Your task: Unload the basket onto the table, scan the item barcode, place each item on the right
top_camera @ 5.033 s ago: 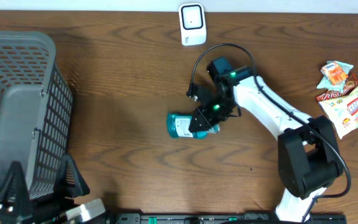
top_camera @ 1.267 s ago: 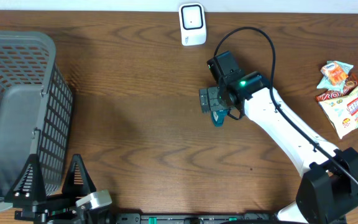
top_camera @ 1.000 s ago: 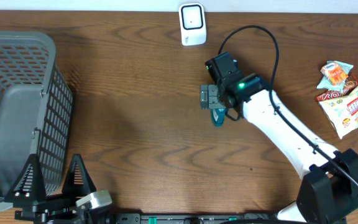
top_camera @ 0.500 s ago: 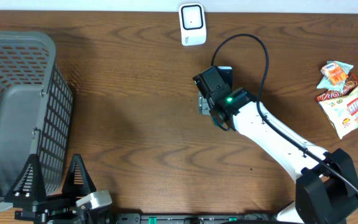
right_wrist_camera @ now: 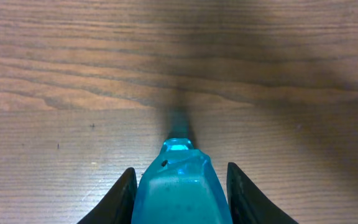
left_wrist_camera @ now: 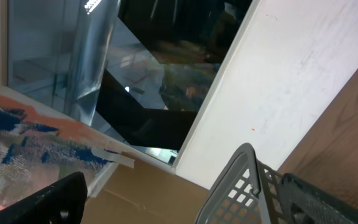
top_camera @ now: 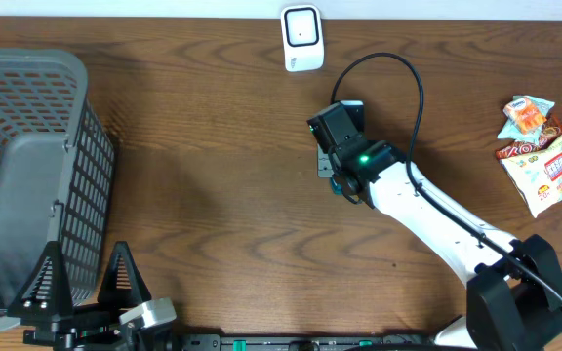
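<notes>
Right wrist view, nearest: the right pincer (right_wrist_camera: pixel 180 171) stood clamped on the teal item (right_wrist_camera: pixel 179 190), one finger (right_wrist_camera: pixel 120 196) pressed to each flank, the item's narrow end pointing away over the tabletop (right_wrist_camera: pixel 73 74). The step in hand was judged to be the grasp, just completed, with the lift not yet begun. In the overhead view the wrist covered the item almost wholly, near the middle of the tabletop. Beyond it, at the far edge, lay the white scanner (top_camera: pixel 301 37), well apart from the item. The next move would call for raising the item and turning its label toward the scanner without letting it slip. The left pincer (top_camera: pixel 82 252) stood apart and empty by the grey basket (top_camera: pixel 27 68); snack packets (top_camera: pixel 549 156) lay at the right edge. Five seconds earlier the item had lain on its side, label up; a second earlier the right gripper had already stood over it.
</notes>
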Motion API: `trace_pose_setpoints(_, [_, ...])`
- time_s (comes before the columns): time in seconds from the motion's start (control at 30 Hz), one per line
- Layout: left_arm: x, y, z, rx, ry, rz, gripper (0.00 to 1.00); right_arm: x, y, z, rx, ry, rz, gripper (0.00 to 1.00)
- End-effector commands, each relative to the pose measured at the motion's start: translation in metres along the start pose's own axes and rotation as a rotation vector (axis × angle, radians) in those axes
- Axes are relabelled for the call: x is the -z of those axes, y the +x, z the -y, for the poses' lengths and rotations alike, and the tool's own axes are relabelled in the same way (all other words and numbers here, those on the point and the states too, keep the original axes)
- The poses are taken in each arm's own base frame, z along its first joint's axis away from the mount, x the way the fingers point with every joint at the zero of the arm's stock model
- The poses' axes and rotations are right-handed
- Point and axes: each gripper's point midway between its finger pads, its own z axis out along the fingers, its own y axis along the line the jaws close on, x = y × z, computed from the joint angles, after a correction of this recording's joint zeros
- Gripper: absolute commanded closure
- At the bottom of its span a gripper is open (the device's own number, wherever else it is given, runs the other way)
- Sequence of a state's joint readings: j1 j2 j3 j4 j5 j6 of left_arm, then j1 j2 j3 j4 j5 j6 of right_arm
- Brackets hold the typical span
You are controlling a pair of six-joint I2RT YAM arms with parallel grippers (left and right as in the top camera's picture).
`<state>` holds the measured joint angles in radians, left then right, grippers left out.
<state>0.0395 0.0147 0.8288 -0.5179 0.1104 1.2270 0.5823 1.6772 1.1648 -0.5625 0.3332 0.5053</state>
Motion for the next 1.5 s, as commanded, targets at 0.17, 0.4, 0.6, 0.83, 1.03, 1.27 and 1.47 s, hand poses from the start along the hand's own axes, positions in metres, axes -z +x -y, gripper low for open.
trace_pose_setpoints(0.17, [0.002, -0.001, 0.001, 0.014, -0.005, 0.01, 0.02, -0.027, 0.029, 0.011, -0.039, -0.12, -0.126, 0.99])
trace_pose_setpoints(0.4, [0.002, -0.003, 0.004, 0.015, 0.009, 0.023, 0.02, 0.021, 0.009, -0.039, 0.0, -0.631, -0.192, 0.99])
trace_pose_setpoints(0.6, [-0.005, -0.012, 0.032, 0.023, 0.108, 0.102, 0.02, 0.075, -0.018, -0.046, -0.075, -1.002, -0.183, 0.99])
trace_pose_setpoints(0.83, [-0.022, 0.005, 0.079, 0.039, 0.222, 0.081, 0.02, 0.106, -0.033, -0.033, -0.067, -1.242, -0.147, 0.99])
trace_pose_setpoints(1.03, [-0.026, 0.005, 0.101, 0.051, 0.284, 0.111, 0.02, 0.116, -0.037, -0.035, -0.036, -1.304, -0.121, 0.99])
trace_pose_setpoints(1.27, [-0.018, -0.024, 0.129, 0.086, 0.403, 0.317, 0.02, 0.11, -0.038, -0.033, -0.022, -1.267, -0.099, 0.99])
trace_pose_setpoints(1.47, [-0.015, -0.032, 0.149, 0.111, 0.475, 0.399, 0.02, 0.082, -0.044, -0.026, -0.018, -1.092, -0.046, 0.99])
